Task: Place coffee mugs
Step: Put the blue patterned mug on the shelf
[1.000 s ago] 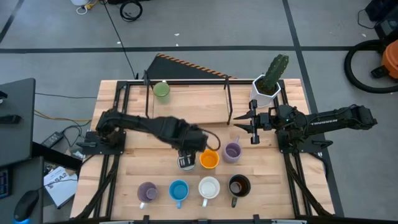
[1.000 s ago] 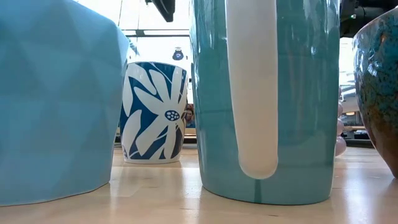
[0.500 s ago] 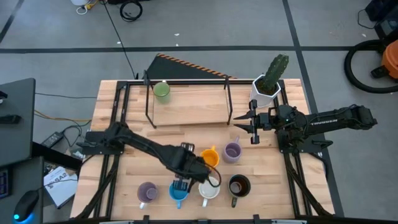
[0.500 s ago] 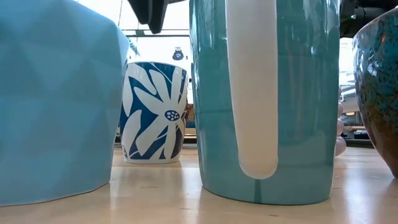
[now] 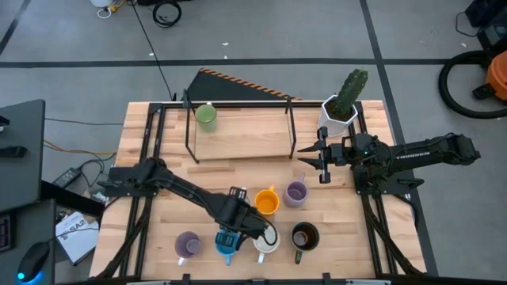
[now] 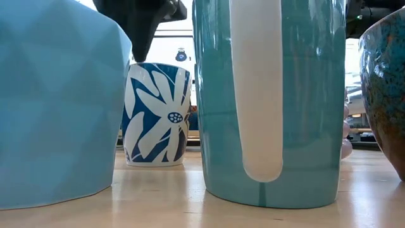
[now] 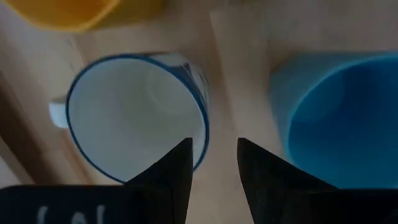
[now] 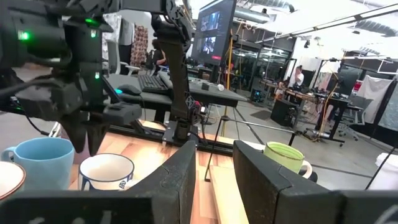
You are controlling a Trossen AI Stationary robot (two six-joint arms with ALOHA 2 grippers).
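Observation:
My left gripper (image 7: 213, 146) is open and hovers just above the white mug with blue flowers (image 7: 134, 118). One finger stands over the mug's hollow and the other outside it, on the side toward the blue mug (image 7: 339, 121). In the low view a finger (image 6: 136, 44) ends just above that white mug (image 6: 155, 114). In the high view the left gripper (image 5: 234, 231) partly covers the white mug (image 5: 270, 244) and the blue mug (image 5: 224, 248). The orange mug (image 5: 267, 203), two lilac mugs (image 5: 295, 192) (image 5: 188, 245) and the dark mug (image 5: 304, 236) stand on the table. The green mug (image 5: 206, 115) stands far back. I cannot make out a grey-white mug. My right gripper (image 5: 313, 163) waits open at the right.
A black wire rack (image 5: 242, 131) stands on the far half of the table, and the green mug sits at its left end. A white faceted pot with a cactus (image 5: 342, 107) stands at the far right corner, just behind my right gripper. Bare wood lies under the rack.
My left gripper has moved from beside the orange mug toward the table's near edge. It has come down over the gap between the white mug and the blue mug. In the low view it drops from the picture's top to just above the white mug's rim. No mug has moved.

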